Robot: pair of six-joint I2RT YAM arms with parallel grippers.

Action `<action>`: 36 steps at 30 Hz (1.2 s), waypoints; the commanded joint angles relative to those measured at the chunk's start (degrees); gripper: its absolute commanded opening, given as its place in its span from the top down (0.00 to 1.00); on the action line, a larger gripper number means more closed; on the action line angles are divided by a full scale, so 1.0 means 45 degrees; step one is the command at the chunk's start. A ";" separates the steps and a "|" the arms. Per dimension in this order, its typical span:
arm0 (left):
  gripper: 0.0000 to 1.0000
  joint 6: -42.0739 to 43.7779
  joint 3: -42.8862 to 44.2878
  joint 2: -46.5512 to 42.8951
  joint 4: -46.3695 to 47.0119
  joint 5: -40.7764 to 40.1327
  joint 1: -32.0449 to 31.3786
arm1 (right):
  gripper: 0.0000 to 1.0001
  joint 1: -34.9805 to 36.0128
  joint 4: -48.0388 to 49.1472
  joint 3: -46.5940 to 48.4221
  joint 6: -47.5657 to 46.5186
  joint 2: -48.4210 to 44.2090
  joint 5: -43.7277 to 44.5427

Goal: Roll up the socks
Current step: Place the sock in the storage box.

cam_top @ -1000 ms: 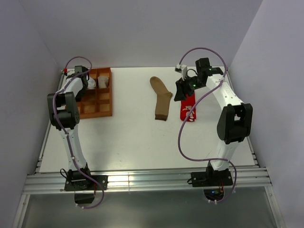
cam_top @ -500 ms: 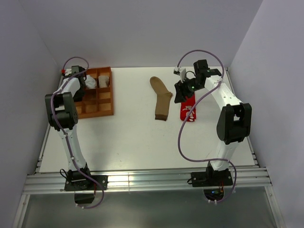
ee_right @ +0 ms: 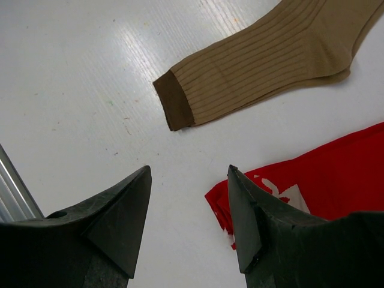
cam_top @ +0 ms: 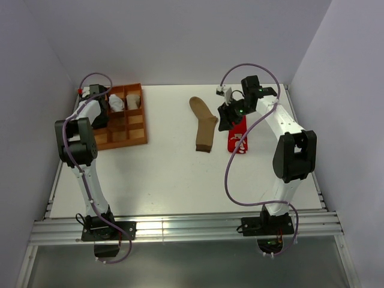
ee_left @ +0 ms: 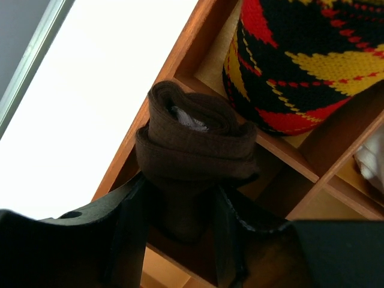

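My left gripper [ee_left: 180,192] is opening around a rolled dark brown sock [ee_left: 195,141] over the left edge of the wooden divided tray [ee_left: 180,60]. In the top view the left gripper [cam_top: 99,113] sits at the tray's [cam_top: 137,137] left side. My right gripper [ee_right: 189,171] is open and empty, hovering above the table between a flat tan sock [ee_right: 270,66] and a flat red sock [ee_right: 324,174]. In the top view the right gripper [cam_top: 227,117] is over the red sock's [cam_top: 238,139] far end, with the tan sock [cam_top: 204,126] to its left.
A rolled black, yellow and red sock [ee_left: 306,60] fills a tray compartment beside the brown roll. One white and one beige rolled sock [cam_top: 115,103] [cam_top: 133,101] lie in the tray's far compartments. The table's metal rail [cam_top: 180,228] runs along the near edge.
My left gripper has barely moved at the tray, and the tray has slid slightly to the right. My right gripper has barely moved, still open.
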 commanded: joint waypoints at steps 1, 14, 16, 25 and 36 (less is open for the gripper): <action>0.53 -0.0220 -0.0407 -0.0347 -0.0778 0.1066 -0.0346 | 0.39 0.0155 0.0245 0.0110 -0.0186 -0.0651 -0.0054; 0.46 0.0054 -0.0055 -0.0953 -0.0837 0.1026 -0.0347 | 0.39 0.0448 0.0206 0.0286 -0.0049 -0.0651 0.0160; 0.45 0.0074 0.0081 -0.0993 -0.0876 0.0929 -0.0347 | 0.39 0.0525 0.0187 0.0286 -0.0049 -0.0670 0.0160; 0.43 0.0327 0.0803 -0.1305 -0.1150 0.0694 -0.0347 | 0.39 0.0760 0.0167 0.0344 0.0029 -0.0846 0.0433; 0.42 0.0699 0.1800 -0.1559 -0.1872 0.0148 -0.0347 | 0.39 0.0838 0.0342 0.0149 0.0029 -0.0944 0.0883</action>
